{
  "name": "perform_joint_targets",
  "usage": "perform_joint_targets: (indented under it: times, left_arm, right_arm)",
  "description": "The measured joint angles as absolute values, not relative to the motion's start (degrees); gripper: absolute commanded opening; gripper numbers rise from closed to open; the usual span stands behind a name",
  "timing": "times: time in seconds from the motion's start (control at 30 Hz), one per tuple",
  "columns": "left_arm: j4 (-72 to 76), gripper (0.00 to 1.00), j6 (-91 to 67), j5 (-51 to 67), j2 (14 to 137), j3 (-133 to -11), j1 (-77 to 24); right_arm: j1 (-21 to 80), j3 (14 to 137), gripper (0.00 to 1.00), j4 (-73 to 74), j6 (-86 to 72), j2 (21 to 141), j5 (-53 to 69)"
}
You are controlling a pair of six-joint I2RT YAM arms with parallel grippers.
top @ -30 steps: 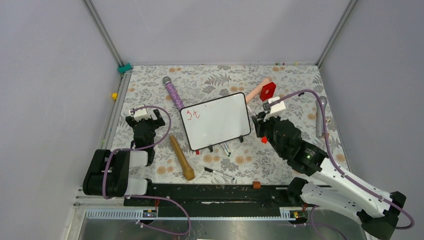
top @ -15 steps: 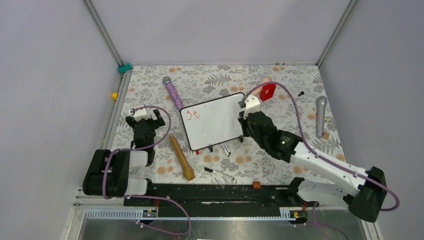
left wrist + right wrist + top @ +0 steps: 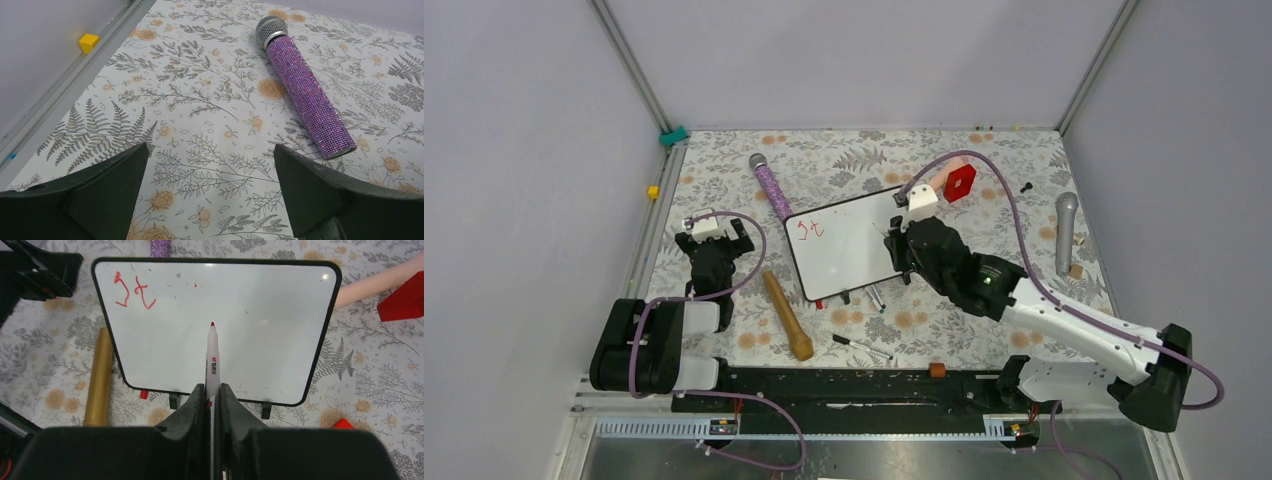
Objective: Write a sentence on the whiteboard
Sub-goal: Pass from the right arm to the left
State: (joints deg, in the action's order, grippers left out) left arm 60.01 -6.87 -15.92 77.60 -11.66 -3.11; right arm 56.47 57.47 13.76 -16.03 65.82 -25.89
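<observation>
The whiteboard [image 3: 849, 255] lies in the middle of the table, its feet toward me, also filling the right wrist view [image 3: 270, 325]. Of the sentence [image 3: 809, 230], only two red letters, "st", stand in the board's upper left corner [image 3: 134, 291]. My right gripper [image 3: 902, 246] hangs over the board's right part and is shut [image 3: 212, 388] on a white marker [image 3: 212, 360]. Its red tip points at the board's middle; I cannot tell whether it touches. My left gripper [image 3: 714, 246] rests left of the board, open [image 3: 210, 155], nothing between its fingers.
A purple glitter microphone [image 3: 771, 186] [image 3: 305, 95] lies behind the board's left corner. A gold rod [image 3: 787, 315] [image 3: 100, 377] lies at front left, a black pen [image 3: 861, 346] in front. A red block [image 3: 960, 182], a pink cylinder [image 3: 932, 181] and a grey microphone [image 3: 1064, 230] lie to the right.
My right arm has swung left with the marker, from beside the board's right edge to over its right part. The left arm and the writing are unchanged.
</observation>
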Motion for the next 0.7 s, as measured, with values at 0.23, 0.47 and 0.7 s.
perform_joint_targets:
  times: [0.23,0.47,0.7]
  left_arm:
    - [60.0,0.99,-6.9,-15.9,77.6,-11.7,-3.1]
    - [60.0,0.99,-6.9,-15.9,77.6,-11.7,-3.1]
    - [60.0,0.99,-6.9,-15.9,77.6,-11.7,-3.1]
  right_arm:
    - [56.9,51.4,0.00,10.3,-18.4,55.1,-26.3]
    - [56.9,37.3,0.00,-0.5,-16.8,46.3,-26.9]
    - [57.0,49.2,0.00,4.3,-15.7,55.2,-24.3]
